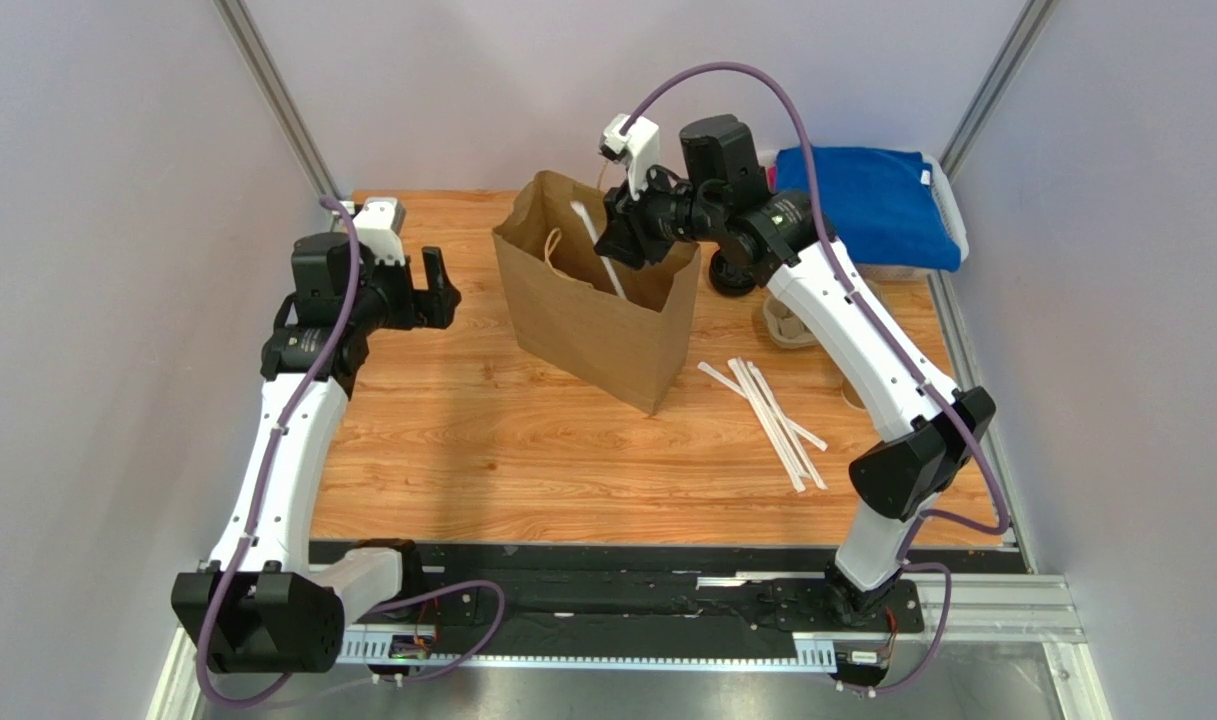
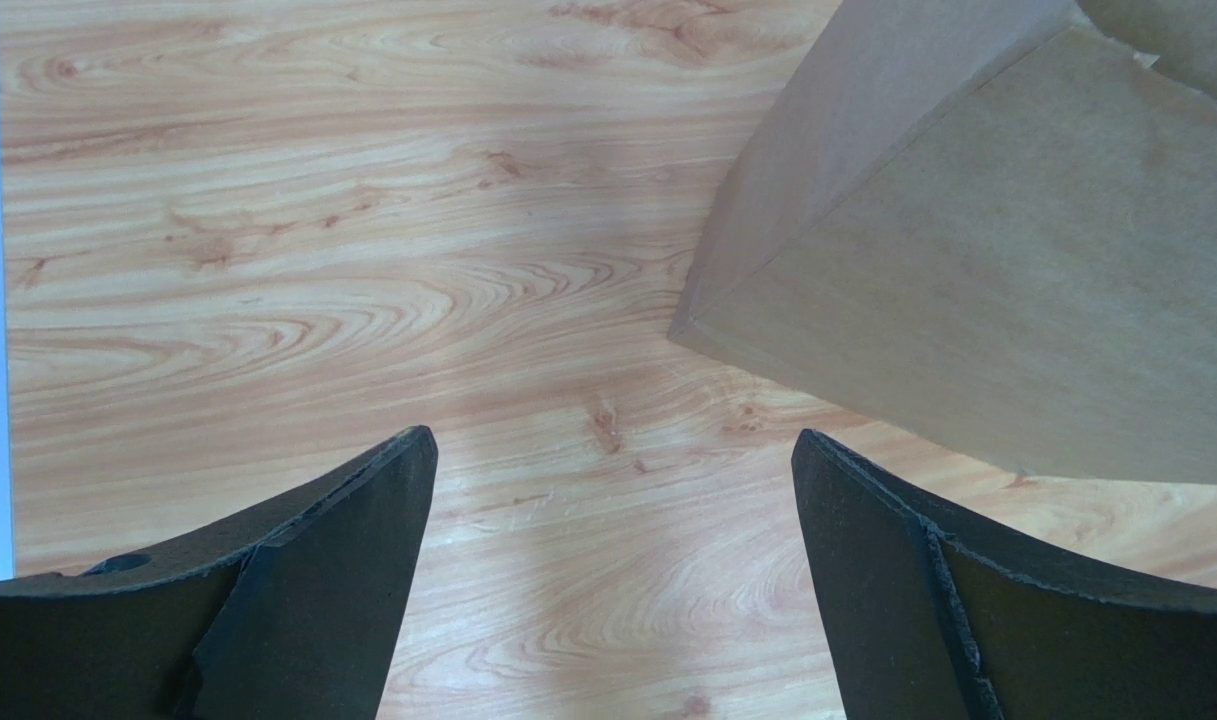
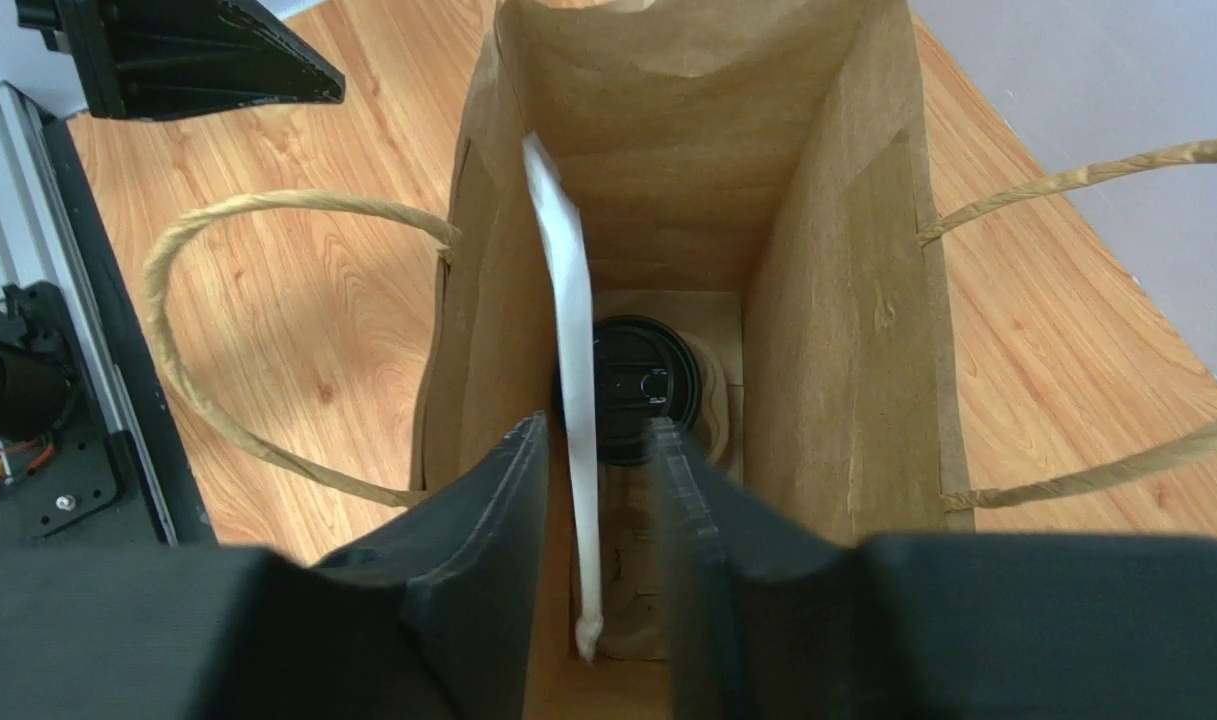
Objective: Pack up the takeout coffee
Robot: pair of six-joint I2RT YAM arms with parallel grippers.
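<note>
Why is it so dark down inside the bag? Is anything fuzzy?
Right wrist view: the paper bag shades its own inside, darkest around the takeout coffee at the bottom; the right gripper's fingers, very close, look huge and slightly soft. Left wrist view: the table wood is sharp and evenly lit, the left gripper's fingers dark shapes. Top view: even light, no glare.

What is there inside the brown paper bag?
In the paper bag stands the takeout coffee, seen from above as its black lid. A white straw leans inside too, between the parted fingers of the right gripper. The cup body under the lid is covered.
</note>
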